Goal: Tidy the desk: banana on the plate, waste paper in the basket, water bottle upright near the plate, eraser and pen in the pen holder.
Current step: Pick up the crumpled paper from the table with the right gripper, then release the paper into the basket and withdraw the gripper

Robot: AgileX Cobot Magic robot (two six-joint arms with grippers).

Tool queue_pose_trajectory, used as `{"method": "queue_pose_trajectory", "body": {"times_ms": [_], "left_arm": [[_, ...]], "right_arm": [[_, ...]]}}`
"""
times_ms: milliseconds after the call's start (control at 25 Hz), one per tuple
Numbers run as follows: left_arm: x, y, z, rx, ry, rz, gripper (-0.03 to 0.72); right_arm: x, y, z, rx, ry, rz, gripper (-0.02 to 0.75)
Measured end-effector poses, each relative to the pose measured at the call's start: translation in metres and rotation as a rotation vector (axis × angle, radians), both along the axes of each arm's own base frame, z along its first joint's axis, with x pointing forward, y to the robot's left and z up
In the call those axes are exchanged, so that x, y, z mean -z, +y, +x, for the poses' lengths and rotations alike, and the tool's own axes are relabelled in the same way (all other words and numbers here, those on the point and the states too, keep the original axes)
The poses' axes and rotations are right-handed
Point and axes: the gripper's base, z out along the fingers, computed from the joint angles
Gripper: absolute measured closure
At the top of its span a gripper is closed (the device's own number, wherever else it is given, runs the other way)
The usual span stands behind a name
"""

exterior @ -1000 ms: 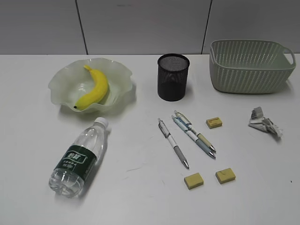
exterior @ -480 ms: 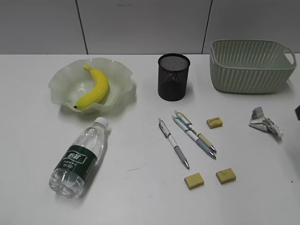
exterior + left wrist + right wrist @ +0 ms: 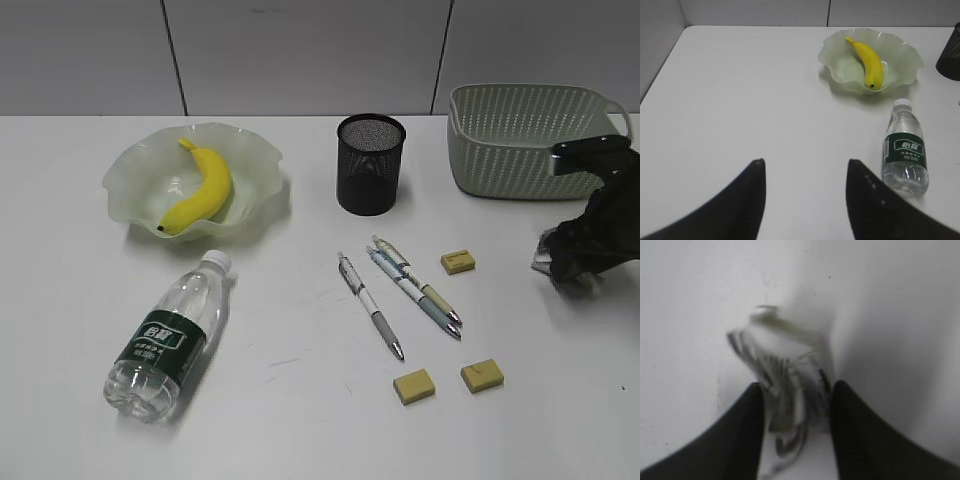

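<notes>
On the left of the white tabletop (image 3: 300,400), the curved yellow banana (image 3: 203,190) is seen already lying in the translucent pale-green ruffled glass plate (image 3: 135,165), and the clear plastic water bottle with the dark green label (image 3: 168,337) is lying on its side just in front of it; it could roll if nudged carelessly when it is later stood up. The left tool (image 3: 805,200) is held above bare tabletop with its jaws parted and nothing between them. Further right, three pens (image 3: 400,290) and three small yellow erasers (image 3: 457,262) are left loose in front of the black mesh cylindrical pen holder (image 3: 370,165). At the far right, near the pale sage-green woven-pattern basket (image 3: 520,140), the right tool (image 3: 795,440) is lowered over the crumpled grey-white waste paper (image 3: 785,390), its jaws spread on either side of the wad and not yet closed on it. The wad is light and uneven, so it could be pushed aside, or only a loose fold could be pinched and then dropped short of the basket. Compared with a second earlier, the right arm has come into the exterior view and now covers most of the paper; everything else is unmoved.
</notes>
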Motion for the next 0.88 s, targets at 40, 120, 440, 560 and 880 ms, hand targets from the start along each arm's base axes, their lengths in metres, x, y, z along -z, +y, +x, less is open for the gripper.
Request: {"method": "queue_pose_trajectory", "body": {"times_ms": [40,120,440,560,880], "left_arm": [[0.0,0.0,0.0,0.0,0.0,0.0,0.302],[0.0,0.0,0.0,0.0,0.0,0.0,0.304],[0.0,0.0,0.0,0.0,0.0,0.0,0.349],[0.0,0.0,0.0,0.0,0.0,0.0,0.368],[0.0,0.0,0.0,0.0,0.0,0.0,0.432]], "right_arm": [[0.005,0.0,0.001,0.01,0.013,0.003,0.379],[0.002,0.0,0.001,0.045,0.011,0.013,0.604],[-0.131,0.01,-0.003,0.098,-0.463,0.106,0.725],[-0.153,0.01,0.031,0.087,-0.58,0.099,0.725],[-0.12,0.013,0.088,0.062,-0.458,0.078,0.364]]}}
